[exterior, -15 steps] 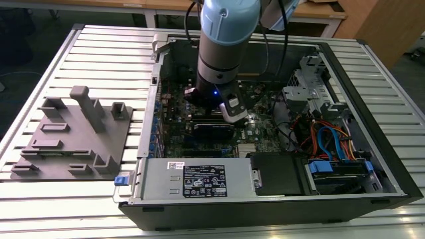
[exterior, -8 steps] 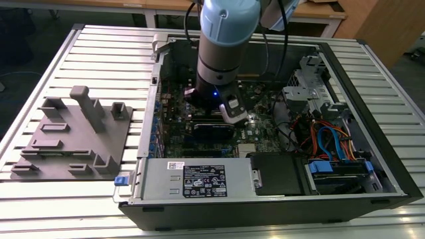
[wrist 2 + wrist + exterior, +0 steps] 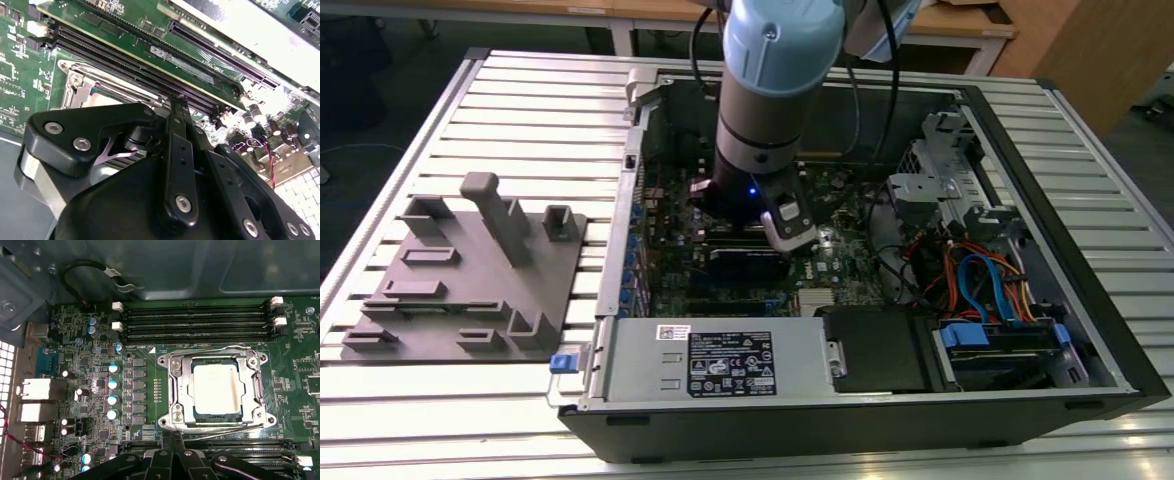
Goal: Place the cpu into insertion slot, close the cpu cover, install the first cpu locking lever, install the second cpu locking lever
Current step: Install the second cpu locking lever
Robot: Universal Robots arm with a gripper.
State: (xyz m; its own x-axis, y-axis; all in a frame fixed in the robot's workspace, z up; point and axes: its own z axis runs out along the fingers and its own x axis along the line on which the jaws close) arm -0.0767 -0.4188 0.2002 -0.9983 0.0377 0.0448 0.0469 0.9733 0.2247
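Note:
In the first wrist view the cpu, a pale silver-beige square, lies in the insertion slot on the green motherboard. The cpu cover, a silver frame plate, lies flat around it. Thin wire levers run along two opposite sides of the socket, one on the far side from the fingers and one on the side nearest them. My gripper sits just beside that nearer side, at a socket corner, fingers pressed together. The second wrist view shows the gripper shut beside the slot's metal rim. In the exterior view the gripper hangs low inside the computer case.
Long black memory slots flank the socket on both sides. The case holds a power supply, a drive cage and coloured cables. On the slatted table at the exterior view's left stands a grey fixture.

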